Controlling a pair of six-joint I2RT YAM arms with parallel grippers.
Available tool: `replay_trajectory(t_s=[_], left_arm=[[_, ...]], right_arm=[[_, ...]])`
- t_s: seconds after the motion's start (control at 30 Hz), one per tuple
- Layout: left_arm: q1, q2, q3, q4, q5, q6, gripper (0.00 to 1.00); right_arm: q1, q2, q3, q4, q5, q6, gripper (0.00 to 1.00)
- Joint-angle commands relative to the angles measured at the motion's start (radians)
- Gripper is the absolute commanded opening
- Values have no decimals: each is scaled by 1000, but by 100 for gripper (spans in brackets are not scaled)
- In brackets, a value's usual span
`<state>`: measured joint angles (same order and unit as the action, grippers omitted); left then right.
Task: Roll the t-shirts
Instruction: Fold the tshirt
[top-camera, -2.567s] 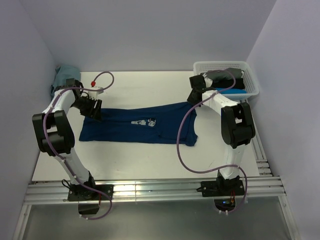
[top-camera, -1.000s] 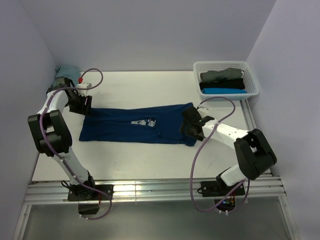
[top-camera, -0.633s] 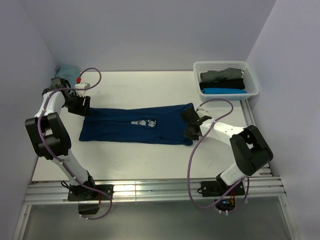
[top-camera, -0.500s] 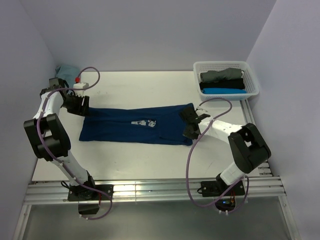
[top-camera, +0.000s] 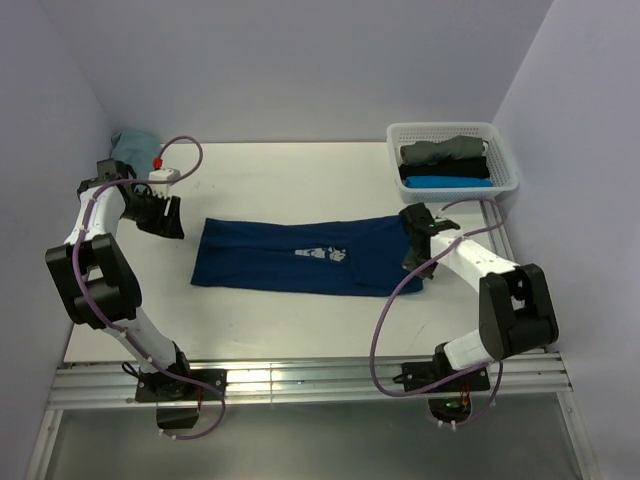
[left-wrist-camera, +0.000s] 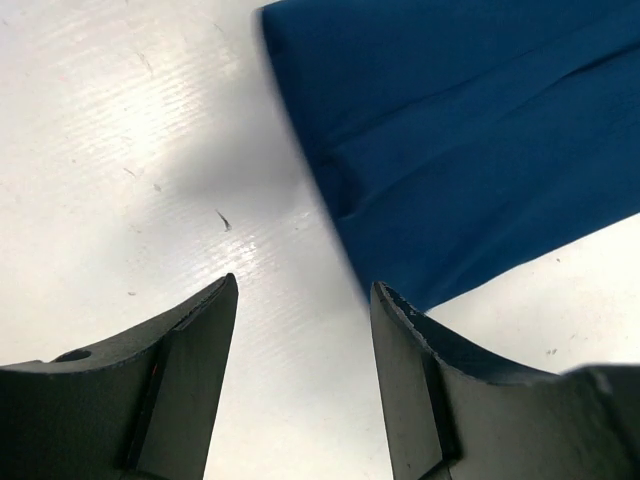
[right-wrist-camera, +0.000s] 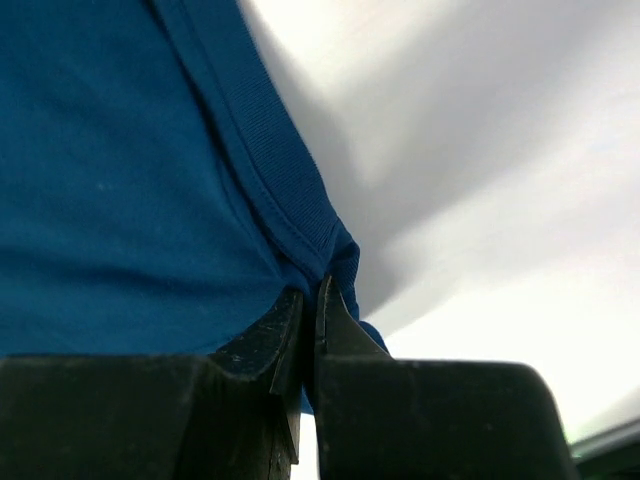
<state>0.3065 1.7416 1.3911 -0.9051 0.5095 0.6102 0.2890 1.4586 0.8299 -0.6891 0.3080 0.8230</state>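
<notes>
The navy t-shirt (top-camera: 300, 256) is laid as a long flat strip, left to right, across the middle of the table (top-camera: 300, 330). Its right-end hem is pinched by the right gripper (right-wrist-camera: 311, 300), jaws pressed together on the cloth. The left gripper (left-wrist-camera: 303, 286) is held spread just off the strip's left end, apart from it. Farther back, a grey t-shirt (top-camera: 440, 152), a black t-shirt (top-camera: 445, 169) and a bright blue t-shirt (top-camera: 445, 182) are stacked in the white basket (top-camera: 505, 160) at the right. A teal t-shirt (top-camera: 130, 145) is bunched far left.
</notes>
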Motion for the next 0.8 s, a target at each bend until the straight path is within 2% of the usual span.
replay_trajectory(t_s=[0.0, 0.2, 0.27, 0.3, 0.33, 0.37, 0.4, 0.43, 0.53, 0.6, 0.73, 0.77], left_arm=[[6, -33, -10, -25, 46, 29, 61], [6, -21, -14, -35, 49, 33, 62], [6, -8, -6, -46, 53, 36, 62], [5, 2, 2, -64, 66, 48, 62], [5, 10, 9, -74, 75, 54, 63], [5, 21, 17, -87, 86, 60, 63], [5, 50, 43, -118, 122, 77, 64], [5, 68, 60, -136, 142, 88, 64], [-4, 156, 155, -216, 223, 109, 65], [-18, 226, 234, -253, 262, 117, 65], [-56, 317, 350, -305, 323, 111, 67], [-79, 332, 368, -325, 339, 112, 67]], right_arm=[[-114, -47, 0, -93, 88, -113, 0], [-331, -44, 15, -67, 51, -231, 0], [-376, -28, 37, -69, 43, -263, 3], [-419, -21, 44, -69, 34, -272, 7], [-433, -15, 58, -70, 31, -284, 20], [-438, -15, 60, -72, 28, -285, 28], [-439, -18, 61, -70, 17, -285, 33], [-438, -41, 51, -58, -9, -279, 42], [-424, -101, 12, -44, -27, -239, 55], [-410, -179, -6, -49, -32, -199, 67], [-317, -355, -40, -69, -44, -69, 66], [-209, -369, -34, -76, -40, -27, 65]])
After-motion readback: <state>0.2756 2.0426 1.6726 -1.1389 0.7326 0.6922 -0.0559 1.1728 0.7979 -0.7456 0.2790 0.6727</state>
